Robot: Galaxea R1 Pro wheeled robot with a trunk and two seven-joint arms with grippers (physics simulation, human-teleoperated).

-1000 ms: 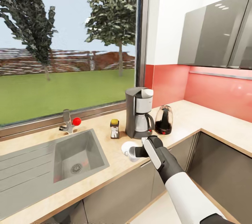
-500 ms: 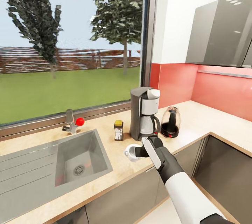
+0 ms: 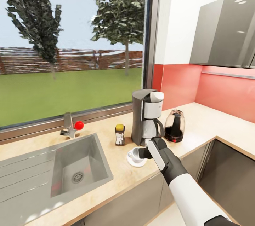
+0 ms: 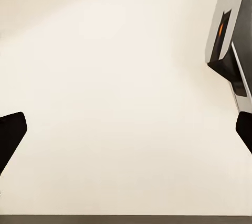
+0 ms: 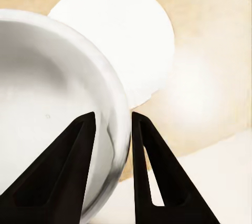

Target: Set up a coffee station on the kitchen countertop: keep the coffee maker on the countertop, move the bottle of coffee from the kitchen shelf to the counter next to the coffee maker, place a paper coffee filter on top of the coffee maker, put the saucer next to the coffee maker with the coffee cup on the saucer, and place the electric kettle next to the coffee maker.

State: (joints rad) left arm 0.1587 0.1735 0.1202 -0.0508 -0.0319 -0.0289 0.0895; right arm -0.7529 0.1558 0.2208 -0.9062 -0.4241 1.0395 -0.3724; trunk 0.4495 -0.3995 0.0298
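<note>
In the head view the coffee maker (image 3: 146, 117) stands on the countertop (image 3: 198, 120). The small coffee bottle (image 3: 120, 134) is to its left and the electric kettle (image 3: 174, 126) to its right. In front of it lies the white saucer (image 3: 137, 163) with the white coffee cup (image 3: 134, 154) sitting over it. My right gripper (image 3: 141, 153) is shut on the cup's rim. The right wrist view shows the fingers (image 5: 151, 171) pinching the cup (image 5: 52, 98) wall, with the saucer (image 5: 123, 34) beyond it. I cannot tell whether cup and saucer touch. My left gripper (image 4: 126, 134) is open over pale floor.
A steel sink (image 3: 76, 169) with a drainboard is set in the counter to the left, with a red-knobbed faucet (image 3: 71, 127) behind it by the window. Grey wall cabinets (image 3: 226, 31) hang at the upper right. The counter turns a corner at the right.
The camera has shifted a little. My right gripper has brought the cup down towards the saucer in front of the coffee maker.
</note>
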